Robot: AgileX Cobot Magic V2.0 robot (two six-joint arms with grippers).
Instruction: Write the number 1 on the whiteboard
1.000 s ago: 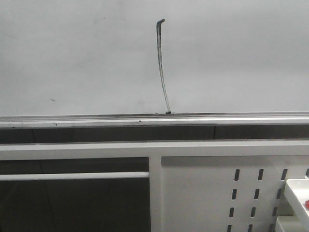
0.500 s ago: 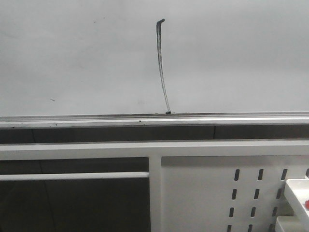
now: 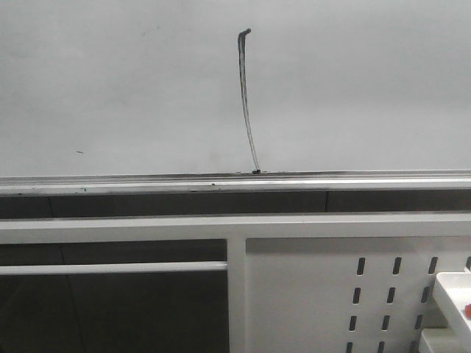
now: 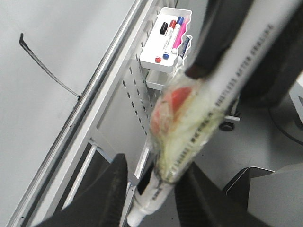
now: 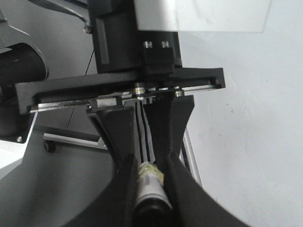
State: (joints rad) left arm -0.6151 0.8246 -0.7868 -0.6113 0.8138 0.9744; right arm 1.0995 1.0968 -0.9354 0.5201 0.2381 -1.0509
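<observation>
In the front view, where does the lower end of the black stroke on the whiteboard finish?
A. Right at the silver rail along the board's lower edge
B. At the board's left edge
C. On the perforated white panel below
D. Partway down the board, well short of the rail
A: the number 1 runs down the whiteboard from a small hook at its top and ends in a dark dot right at the silver rail.

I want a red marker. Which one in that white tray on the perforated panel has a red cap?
The marker second along, between the black marker and the blue-capped marker; a pink one lies beyond.
</observation>
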